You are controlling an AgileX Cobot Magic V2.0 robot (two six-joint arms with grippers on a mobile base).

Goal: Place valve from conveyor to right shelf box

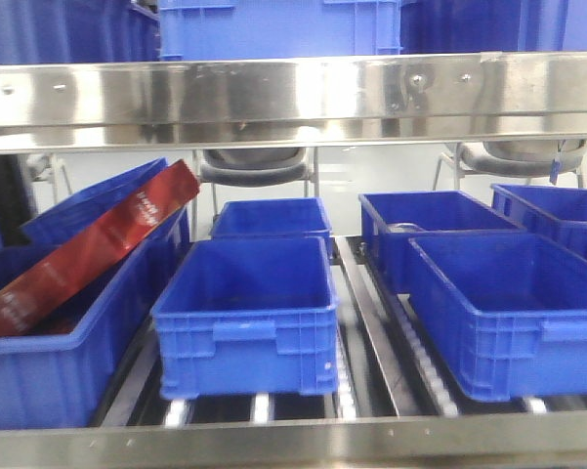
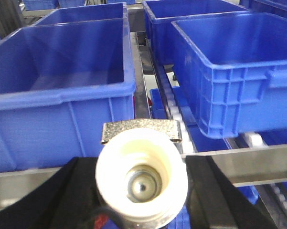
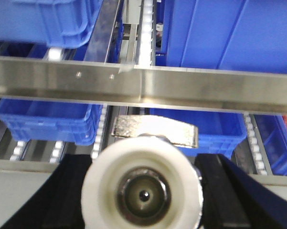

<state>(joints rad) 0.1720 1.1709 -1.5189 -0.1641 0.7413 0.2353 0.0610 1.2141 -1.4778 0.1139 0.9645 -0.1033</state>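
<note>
Two arms empty: left gripper (image 2: pixel 142 193) shows its own suction cup end-on (white cup facing camera), the right box (image 2: pixel 229 95) far-right beyond the shelf rail (image 2: pixel 258 162); right gripper (image 3: pixel 143 193) shows a second suction cup, below that rail.

The front view is bright. The steel rail (image 1: pixel 273 93) up top shines with white streaks, and the floor far back is washed out. The blue boxes (image 1: pixel 244 313) look a bit soft, with dark shadow under them. In the left wrist view the gripper's suction cup is close and fuzzy, but the boxes behind are clearer. In the right wrist view the other suction cup and the shiny bar (image 3: pixel 143 88) are smeared.
</note>
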